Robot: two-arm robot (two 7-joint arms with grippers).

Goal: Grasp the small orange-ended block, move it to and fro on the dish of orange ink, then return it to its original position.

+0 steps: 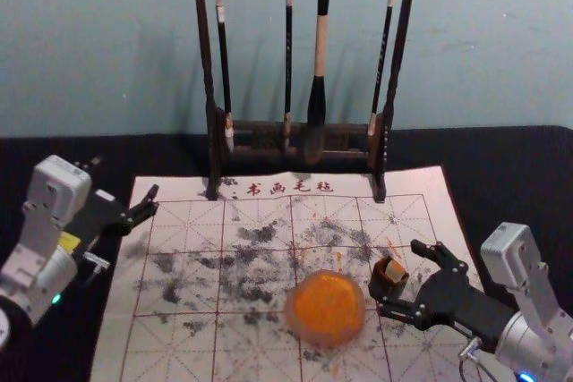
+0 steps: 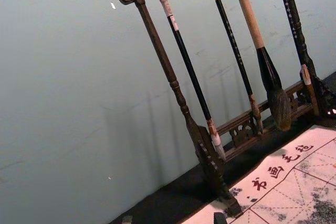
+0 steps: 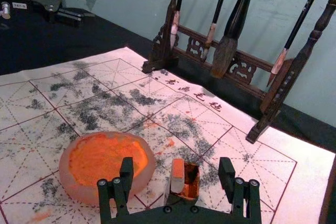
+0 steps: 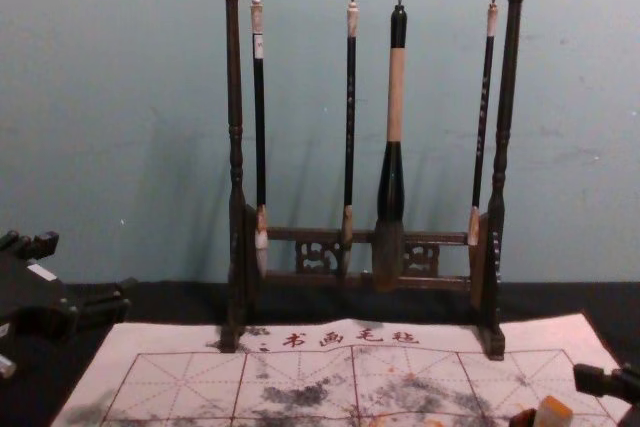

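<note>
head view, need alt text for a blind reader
Open right gripper at a small orange-ended block in a dark holder, beside a dish of orange ink; gridded mat beneath, brushes on a rack behind, left gripper at left.

Left gripper [image 1: 124,178] at left, right gripper [image 1: 398,276] at right; both open.

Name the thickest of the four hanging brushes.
The third brush from the robot's left: it alone has a broad tan handle section and a wide, dark bristle head.
</note>
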